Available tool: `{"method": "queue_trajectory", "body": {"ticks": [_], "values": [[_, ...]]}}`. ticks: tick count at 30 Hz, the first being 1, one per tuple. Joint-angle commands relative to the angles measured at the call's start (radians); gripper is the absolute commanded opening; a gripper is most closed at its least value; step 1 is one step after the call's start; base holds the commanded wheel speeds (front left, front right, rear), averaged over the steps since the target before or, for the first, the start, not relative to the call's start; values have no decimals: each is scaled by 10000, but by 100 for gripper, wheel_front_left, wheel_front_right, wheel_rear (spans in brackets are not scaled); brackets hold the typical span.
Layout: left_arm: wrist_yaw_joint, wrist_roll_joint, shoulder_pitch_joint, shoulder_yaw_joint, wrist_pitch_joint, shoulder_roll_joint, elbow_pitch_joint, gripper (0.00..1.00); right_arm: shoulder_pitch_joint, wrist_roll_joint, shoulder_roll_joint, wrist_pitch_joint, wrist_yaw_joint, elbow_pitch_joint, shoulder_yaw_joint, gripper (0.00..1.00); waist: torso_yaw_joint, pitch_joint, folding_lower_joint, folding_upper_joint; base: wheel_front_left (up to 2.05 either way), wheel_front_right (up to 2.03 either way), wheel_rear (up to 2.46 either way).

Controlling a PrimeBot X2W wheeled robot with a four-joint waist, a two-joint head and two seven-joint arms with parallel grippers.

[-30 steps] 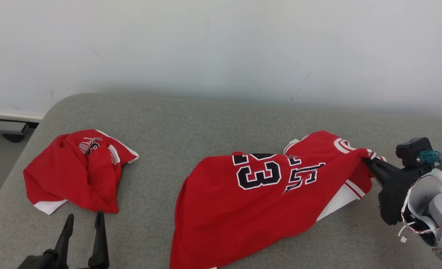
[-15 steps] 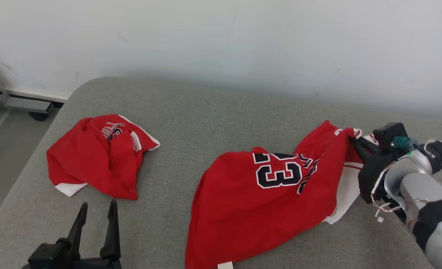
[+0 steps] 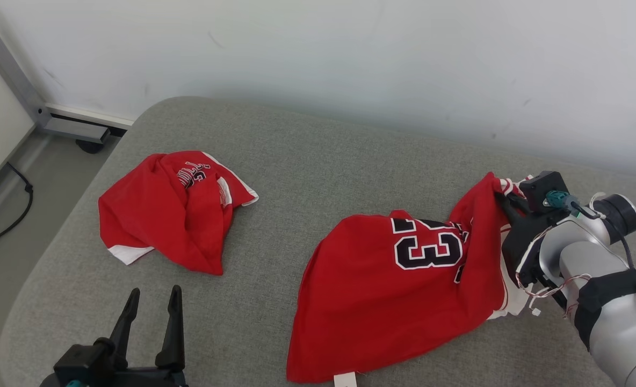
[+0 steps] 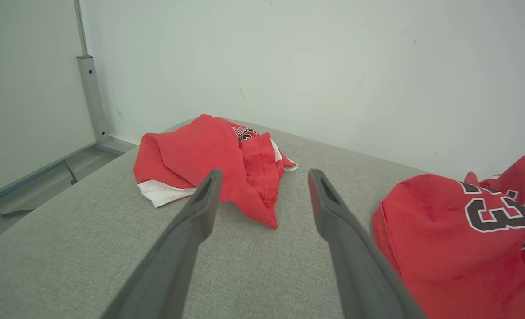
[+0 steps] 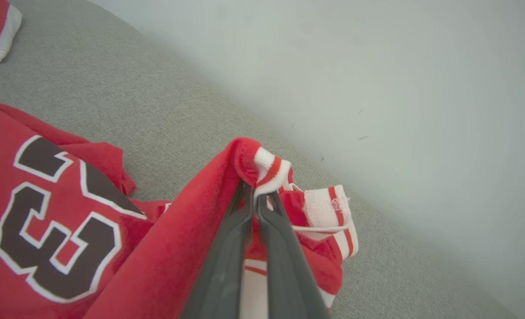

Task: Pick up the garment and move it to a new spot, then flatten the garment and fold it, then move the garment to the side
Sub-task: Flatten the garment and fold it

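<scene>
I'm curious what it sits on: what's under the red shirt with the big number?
The grey cushion shows all around the numbered shirt, so it lies on that. Anything right beneath the cloth is covered.

Red jersey with black, white-outlined "23": laid crumpled on grey padded surface, right of centre. White tag seen at near hem. Red-and-white striped trim corner raised off surface, pinched between closed fingers of right gripper.
</scene>
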Motion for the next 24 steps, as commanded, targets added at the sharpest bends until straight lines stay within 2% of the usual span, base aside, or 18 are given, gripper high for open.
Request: {"method": "queue_trajectory", "body": {"ticks": [1,2,3,4,5,12,16,24], "values": [[0,68,-128,4,-72,12,20,100,-91,-103,34,-120,-14,131,-53,0,41,7,-1,0,0,0,0],[-8,77,-131,-1,-72,5,32,100,-90,-165,52,-187,-14,242,-95,0,48,5,-1,0,0,0,0],[-11,79,-135,6,-72,-5,31,100,-87,-225,65,-248,-14,325,-124,7,37,11,-1,0,0,0,0],[-16,83,-137,20,-72,-15,31,100,-96,-236,68,-295,-14,375,-195,86,10,13,-1,0,0,0,0],[-17,82,-135,35,-72,-21,29,100,-93,-252,73,-342,-14,434,-262,100,-29,12,-1,0,0,0,0],[-60,116,-26,99,-72,-41,37,100,249,24,69,-437,-14,321,-666,100,-388,-57,-1,0,0,0,0],[-49,135,90,119,-72,-58,1,100,789,287,-199,-438,-14,-455,-1064,100,-586,-106,-1,0,0,0,0],[-28,215,159,191,-72,-78,-144,100,1803,881,-768,-414,-14,-1181,-1264,100,-780,-127,-1,0,0,0,0]]}}
